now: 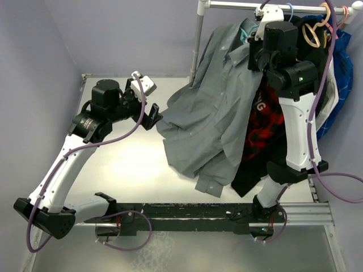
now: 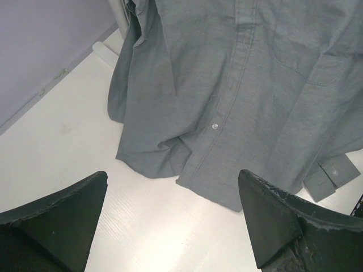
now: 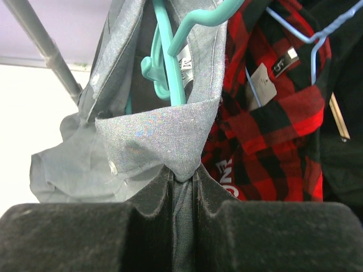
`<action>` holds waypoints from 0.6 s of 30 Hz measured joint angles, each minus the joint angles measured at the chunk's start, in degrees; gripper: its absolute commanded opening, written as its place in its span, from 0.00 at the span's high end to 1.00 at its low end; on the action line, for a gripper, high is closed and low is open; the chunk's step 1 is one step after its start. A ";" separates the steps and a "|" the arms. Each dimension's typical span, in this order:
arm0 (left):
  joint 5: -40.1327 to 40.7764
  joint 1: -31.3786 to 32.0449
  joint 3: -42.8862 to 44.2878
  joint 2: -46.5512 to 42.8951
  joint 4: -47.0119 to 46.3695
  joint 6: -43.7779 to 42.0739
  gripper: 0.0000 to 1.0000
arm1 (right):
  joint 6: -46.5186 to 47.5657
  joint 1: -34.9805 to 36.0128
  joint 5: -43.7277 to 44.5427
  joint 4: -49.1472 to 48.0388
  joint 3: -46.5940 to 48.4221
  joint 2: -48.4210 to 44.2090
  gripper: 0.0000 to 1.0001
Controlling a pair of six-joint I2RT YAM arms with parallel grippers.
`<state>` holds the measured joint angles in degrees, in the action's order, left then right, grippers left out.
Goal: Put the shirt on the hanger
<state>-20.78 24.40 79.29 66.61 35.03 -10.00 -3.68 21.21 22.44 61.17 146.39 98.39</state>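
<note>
The right gripper (image 3: 182,187) is raised near the rail (image 1: 272,5), its jaws pinching the grey shirt (image 3: 153,136) at the front edge just under the collar. This grip probably carries the garment's weight while the neck settles around the teal hanger (image 3: 170,62), which sits inside the collar. The shirt hangs beside the red plaid shirt (image 3: 272,124), with its tail and one cuff resting on the surface (image 1: 130,170). The left gripper (image 2: 171,175) hovers well above the surface, jaws spread wide and empty. It faces the hem, apparently positioned to lift or straighten it.
</note>
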 measured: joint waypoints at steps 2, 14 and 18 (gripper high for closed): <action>0.00 0.00 0.00 0.00 0.02 0.00 0.00 | 0.42 -0.37 -0.02 -1.22 0.59 1.18 1.00; 0.57 -0.02 2.21 1.03 0.90 -0.13 0.00 | 4.13 -2.14 -1.05 -9.49 0.76 4.72 1.00; 1.18 -0.02 2.25 2.32 1.09 -0.28 0.00 | 4.79 -2.21 -1.75 -13.53 0.37 4.61 1.00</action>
<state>-19.59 24.38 81.54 68.93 36.12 -10.28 1.10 19.00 20.69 47.64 146.76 103.00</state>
